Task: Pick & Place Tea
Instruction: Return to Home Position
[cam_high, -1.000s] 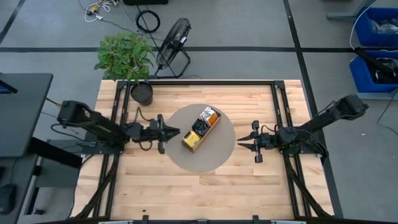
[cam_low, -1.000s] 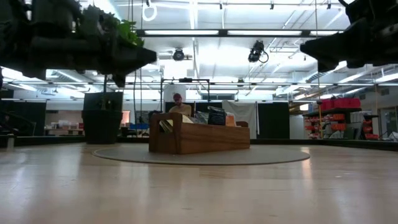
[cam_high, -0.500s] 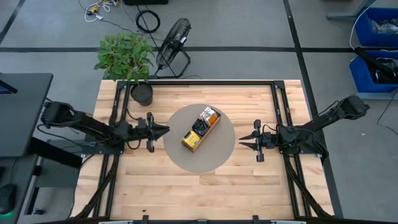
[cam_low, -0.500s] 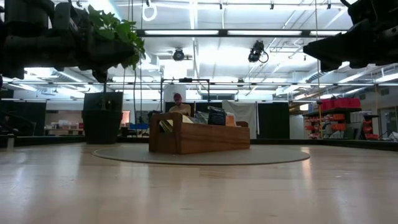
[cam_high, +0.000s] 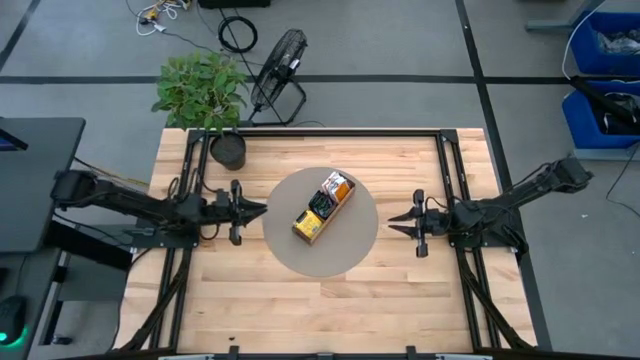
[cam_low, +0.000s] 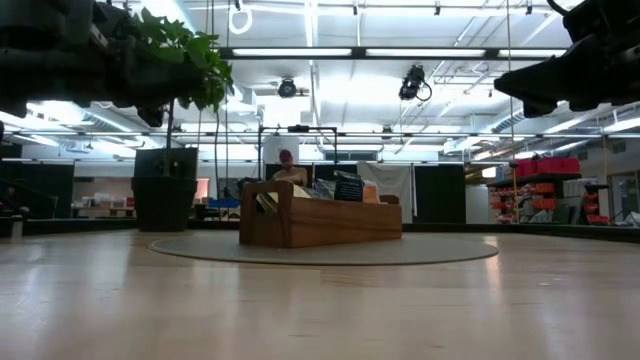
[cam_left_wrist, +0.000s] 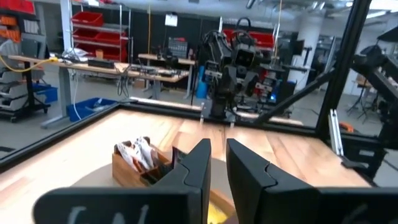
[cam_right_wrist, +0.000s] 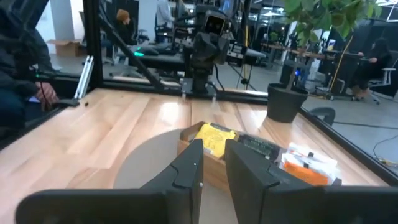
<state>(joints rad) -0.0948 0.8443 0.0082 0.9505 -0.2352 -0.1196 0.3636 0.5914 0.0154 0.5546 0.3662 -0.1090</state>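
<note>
Risk judged low. The left gripper (cam_high: 254, 209) is held left of the wooden tray (cam_low: 330, 225), well apart from it, with its fingers drawn almost together on nothing. The right gripper (cam_high: 394, 217) is held right of the tray, likewise nearly closed and empty. Were either arm swung low across the tray, it could be pushed off the round mat (cam_high: 290, 252), or upstanding packets snagged and pulled out.

Contents: the tea (cam_high: 322, 204) is seen inside the tray; none is noted on the tabletop (cam_high: 300, 300). Yellow packets (cam_right_wrist: 214, 137) occupy the tray's left end, dark packets (cam_right_wrist: 256, 144) the middle, orange-and-white packets (cam_right_wrist: 309, 162) the right end.
</note>
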